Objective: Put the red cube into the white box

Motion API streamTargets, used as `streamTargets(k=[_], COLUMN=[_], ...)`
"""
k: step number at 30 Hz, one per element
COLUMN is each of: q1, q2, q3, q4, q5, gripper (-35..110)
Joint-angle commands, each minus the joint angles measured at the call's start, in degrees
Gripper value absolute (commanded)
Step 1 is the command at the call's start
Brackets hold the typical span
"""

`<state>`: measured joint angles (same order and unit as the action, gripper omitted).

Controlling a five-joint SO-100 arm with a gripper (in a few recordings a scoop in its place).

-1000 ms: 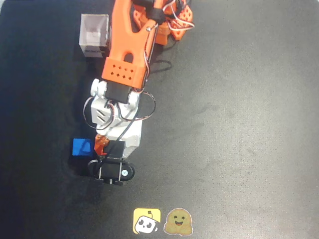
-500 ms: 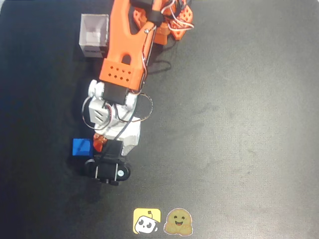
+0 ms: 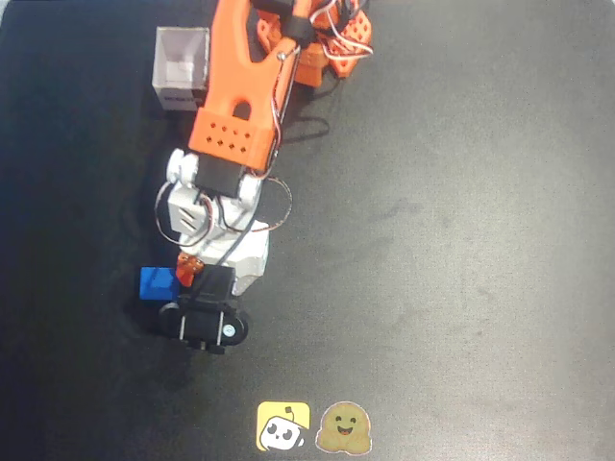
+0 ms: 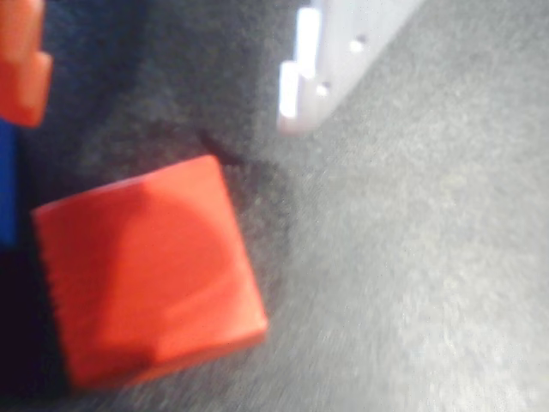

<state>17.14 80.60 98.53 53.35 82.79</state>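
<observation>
Overhead view: white box point(image 3: 182, 65) sits open, no cube inside.
Red cube point(image 4: 146, 270) lies just below my spread claw point(image 3: 189, 274) fingers, on the counter point(image 3: 461, 240).

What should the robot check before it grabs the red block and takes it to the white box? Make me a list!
1. Is the red cube under the tool? Ok: it sits close below in the wrist view.
2. Are the tool's fingers on both sides of the cube? Cannot tell: an orange finger and a white one show above it, not beside it.
3. Is the blue cube out of the way? Not ok: it lies right beside the red cube.
4. Is the white box open and empty? Ok: open top, nothing seen inside.
5. Is the table free between cube and box? Cannot tell: the arm covers that stretch.
</observation>
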Motion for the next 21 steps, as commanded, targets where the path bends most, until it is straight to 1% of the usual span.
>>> streamTargets(k=[1,9,21], q1=[0.6,1.9,1.1], q2=[3.4,3.3,-2.9], q3=[-1.2,-2.9,-10.4], q4=[0.2,0.3,1.8], q5=[-1.0,-3.6,-3.2], gripper=[21,21,21])
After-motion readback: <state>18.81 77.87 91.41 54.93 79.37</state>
